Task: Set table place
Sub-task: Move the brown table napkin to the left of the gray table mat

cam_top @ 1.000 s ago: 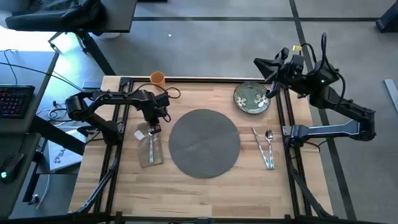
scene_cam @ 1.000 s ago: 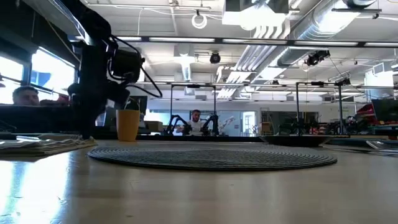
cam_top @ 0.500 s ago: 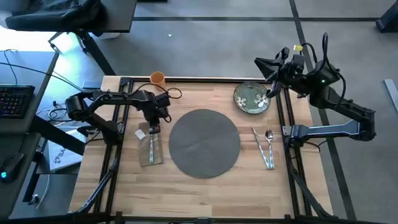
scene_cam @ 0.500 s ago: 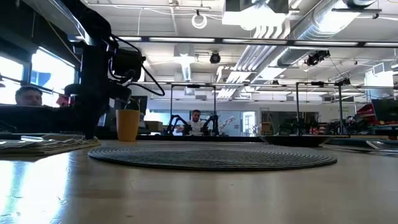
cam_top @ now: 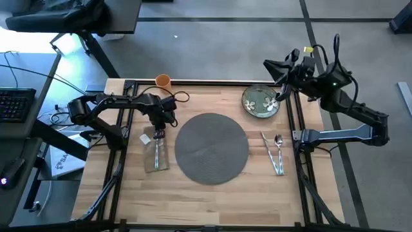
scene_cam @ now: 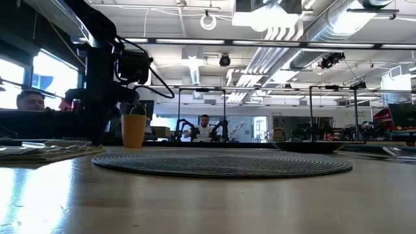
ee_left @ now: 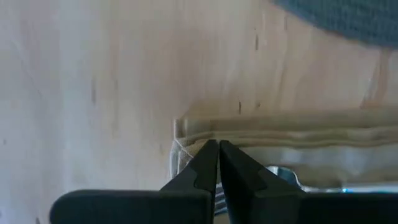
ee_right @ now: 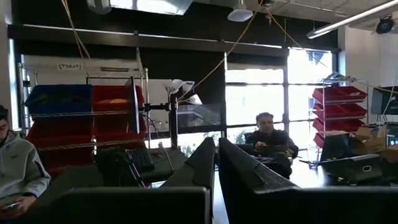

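Large light wood butcher-block table [cam_top: 212,196] with black metal frame; round dark-grey woven placemat [cam_top: 211,147] lies flat at the centre, nothing on it; same placemat [scene_cam: 221,164] seen edge-on in the low view. Folded beige napkin [cam_top: 155,152] lies just left of the placemat, apart from its edge; a silver fork [cam_top: 157,149] rests on top of it, lengthwise. Left gripper [cam_top: 158,133] is down at the far end of the napkin, over the fork's end; in the left wrist view its dark fingers [ee_left: 200,169] are pressed together with no gap, tips just at the napkin's [ee_left: 292,149] folded edge, a bit of silver metal [ee_left: 283,176] showing beside them; clenched, nothing seen between the tips. Small orange cup [cam_top: 163,81] stands upright at the far edge of the table, left of centre; in the low view the cup [scene_cam: 134,130] shows just beside the left arm. Round green plate with white flowers [cam_top: 260,102] sits at the far right, not on the placemat. Silver knife [cam_top: 268,151] and silver spoon [cam_top: 279,152] lie side by side right of the placemat, close together. Right gripper [cam_top: 270,66] hangs raised above the far right corner, beyond the plate; its fingers [ee_right: 202,163] are closed together, empty, pointed out at the room; seated people [ee_right: 268,138] visible there at desks.
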Robot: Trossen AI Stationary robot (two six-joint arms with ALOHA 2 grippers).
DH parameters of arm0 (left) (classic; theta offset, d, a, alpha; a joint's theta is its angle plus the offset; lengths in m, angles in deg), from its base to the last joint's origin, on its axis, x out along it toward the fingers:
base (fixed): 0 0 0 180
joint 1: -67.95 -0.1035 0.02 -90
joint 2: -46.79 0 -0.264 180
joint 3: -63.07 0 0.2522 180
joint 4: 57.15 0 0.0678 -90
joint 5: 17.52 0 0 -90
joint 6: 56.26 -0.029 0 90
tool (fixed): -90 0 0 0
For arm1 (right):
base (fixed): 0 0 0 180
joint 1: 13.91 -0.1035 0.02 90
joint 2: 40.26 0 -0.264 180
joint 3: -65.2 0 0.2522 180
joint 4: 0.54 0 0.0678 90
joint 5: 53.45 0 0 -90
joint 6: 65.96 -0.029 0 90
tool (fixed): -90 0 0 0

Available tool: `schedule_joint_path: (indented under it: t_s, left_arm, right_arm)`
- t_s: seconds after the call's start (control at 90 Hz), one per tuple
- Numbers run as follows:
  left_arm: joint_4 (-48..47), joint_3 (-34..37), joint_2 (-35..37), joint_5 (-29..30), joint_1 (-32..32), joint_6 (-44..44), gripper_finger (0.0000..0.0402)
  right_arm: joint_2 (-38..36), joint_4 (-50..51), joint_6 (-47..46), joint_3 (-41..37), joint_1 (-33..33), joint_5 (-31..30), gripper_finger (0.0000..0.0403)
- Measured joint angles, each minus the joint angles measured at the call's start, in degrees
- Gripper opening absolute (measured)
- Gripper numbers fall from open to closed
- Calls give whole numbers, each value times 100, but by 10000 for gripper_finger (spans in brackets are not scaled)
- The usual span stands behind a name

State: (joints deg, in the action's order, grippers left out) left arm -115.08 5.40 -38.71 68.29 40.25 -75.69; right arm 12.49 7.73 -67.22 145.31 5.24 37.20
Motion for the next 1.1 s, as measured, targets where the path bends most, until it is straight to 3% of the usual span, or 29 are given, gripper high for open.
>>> schedule_joint_path:
  t_s: [0.267, 0.622, 1.1]
  left_arm:
    - [76, 0, -21, 130, -53, -29, 0]
    - [2, -145, -631, -44, -53, 82, 0]
    - [384, -225, -561, -30, -50, -725, 0]
  right_arm:
    - [0, -7, 2, 0, 0, -2, 0]
    - [-2, -183, 2, 0, 0, -2, 0]
    - [0, -217, 21, 0, -2, -4, 0]
